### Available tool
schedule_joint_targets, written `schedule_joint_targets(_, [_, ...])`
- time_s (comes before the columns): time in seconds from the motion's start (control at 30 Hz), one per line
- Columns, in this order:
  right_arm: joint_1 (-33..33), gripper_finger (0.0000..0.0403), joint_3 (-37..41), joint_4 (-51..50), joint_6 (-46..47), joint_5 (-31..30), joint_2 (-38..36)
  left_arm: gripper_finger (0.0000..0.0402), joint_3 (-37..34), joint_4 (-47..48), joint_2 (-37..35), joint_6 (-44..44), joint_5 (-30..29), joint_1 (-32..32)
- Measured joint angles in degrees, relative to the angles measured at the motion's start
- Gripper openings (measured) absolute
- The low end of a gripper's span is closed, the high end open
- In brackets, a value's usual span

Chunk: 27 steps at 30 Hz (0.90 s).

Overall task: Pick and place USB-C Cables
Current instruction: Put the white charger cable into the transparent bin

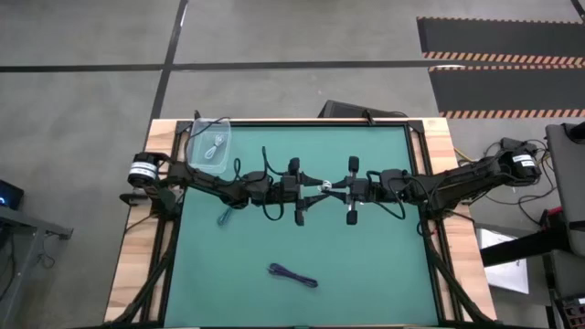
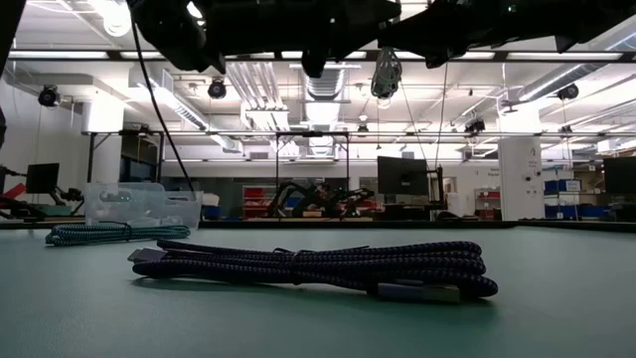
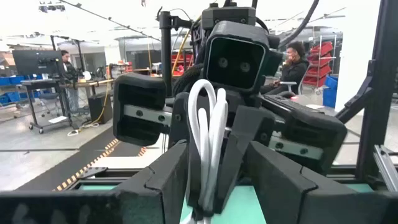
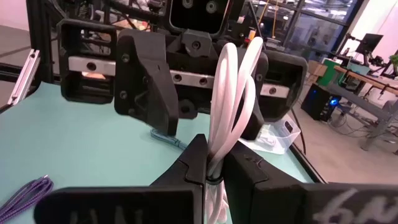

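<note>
Low view, nearest: purple cable [image 2: 318, 270] on the mat, teal cable [image 2: 99, 233] and clear box [image 2: 139, 204] beyond. Overhead: white cable [image 1: 324, 187] pinched in the closed right gripper [image 1: 322, 188], between the spread fingers of the left gripper [image 1: 315, 187] opposite.

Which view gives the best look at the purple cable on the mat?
The low view: the purple cable lies close in front, filling the middle, its braided bundle and plug ends clear. The high view shows it only as a small streak near the mat's front edge. The right wrist view catches one end. The left wrist view misses it.
</note>
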State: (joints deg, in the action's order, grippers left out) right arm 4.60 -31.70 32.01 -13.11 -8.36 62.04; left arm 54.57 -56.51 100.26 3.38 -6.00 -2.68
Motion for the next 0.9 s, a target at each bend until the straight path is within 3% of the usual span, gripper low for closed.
schedule_joint_targets(0.27, [0.00,0.0020,0.00,-0.20,-0.44,0.00,0.00,0.0136,1.29,-0.20,0.97,1.53,0.39,0.09])
schedule_joint_targets(0.6, [0.00,0.0022,0.02,-0.24,-0.59,0.04,0.00,0.0035,1.29,-0.07,0.94,1.64,0.30,0.11])
schedule_joint_targets(0.7, [0.00,0.0037,0.02,-0.24,-0.43,0.04,0.00,0.0009,1.25,-0.04,0.94,1.64,0.55,0.11])
schedule_joint_targets(0.9, [-0.02,0.0094,0.02,-0.17,-0.41,-0.51,0.00,0.0007,1.22,0.03,0.90,1.60,1.16,0.11])
